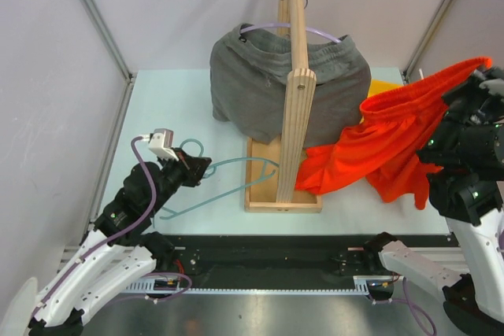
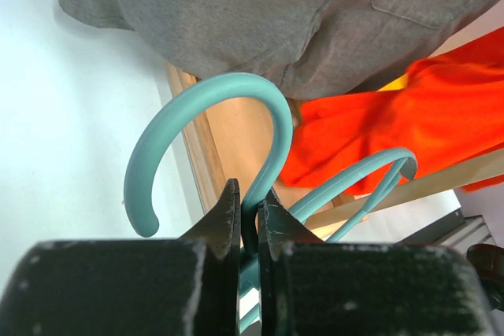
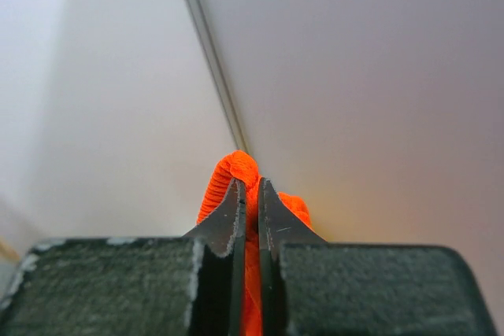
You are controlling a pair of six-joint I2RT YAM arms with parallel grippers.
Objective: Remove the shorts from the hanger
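Right pincer (image 3: 250, 186) clamps orange shorts (image 1: 378, 139) — left pincer (image 2: 250, 194) grips teal hanger (image 2: 224, 86).

text: none legible | labels: none | brands: none | numbers: none | signs: none

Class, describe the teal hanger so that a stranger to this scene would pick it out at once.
Start at the tall wooden stand in the middle. Just left of its base is the teal hanger, its hook pinched by the left gripper. Unlike the lilac hanger up on the stand, which carries the grey shorts, it is bare.
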